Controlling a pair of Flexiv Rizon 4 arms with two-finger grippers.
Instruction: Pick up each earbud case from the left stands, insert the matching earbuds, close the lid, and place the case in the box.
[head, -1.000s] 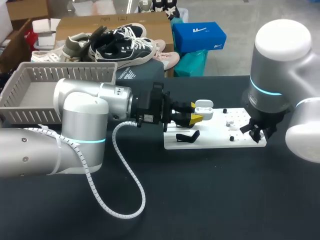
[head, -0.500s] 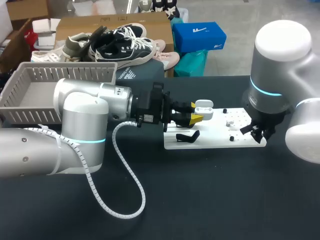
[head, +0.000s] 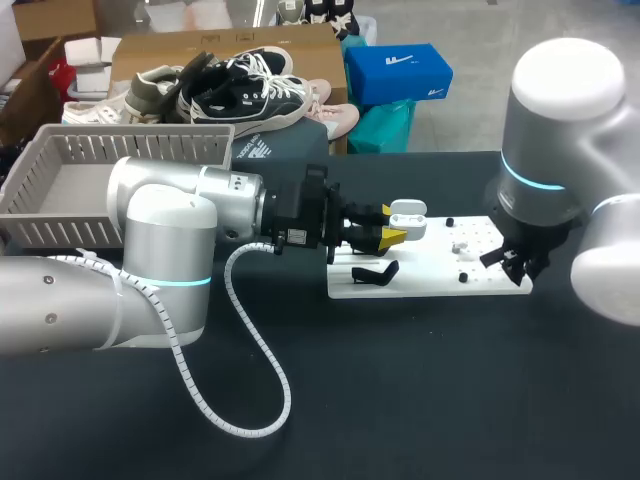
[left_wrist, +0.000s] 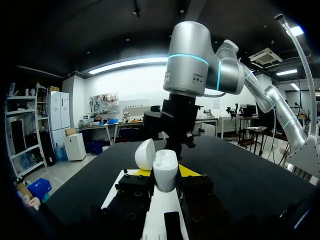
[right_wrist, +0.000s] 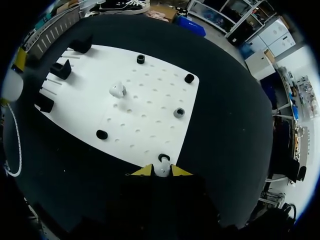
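My left gripper (head: 393, 229) is shut on a white earbud case (head: 408, 218) and holds it over the left end of the white board (head: 430, 278). In the left wrist view the case (left_wrist: 165, 169) stands upright between the yellow tips, with its lid (left_wrist: 145, 154) open. My right gripper (right_wrist: 161, 170) sits at the board's near right corner, its tips closed on a small white earbud (right_wrist: 160, 173) next to a black holder (right_wrist: 163, 158). A second white earbud (right_wrist: 117, 90) lies on the board (right_wrist: 150, 100) farther in.
Black stands (right_wrist: 60, 70) line the board's left end, and several small black holders (right_wrist: 178, 112) dot its surface. A grey basket (head: 100, 180) stands at the table's back left. My left arm's white cable (head: 255, 370) loops over the black tabletop.
The right gripper's fingers have drawn closer together at the board's corner. The left arm and the case have not moved.
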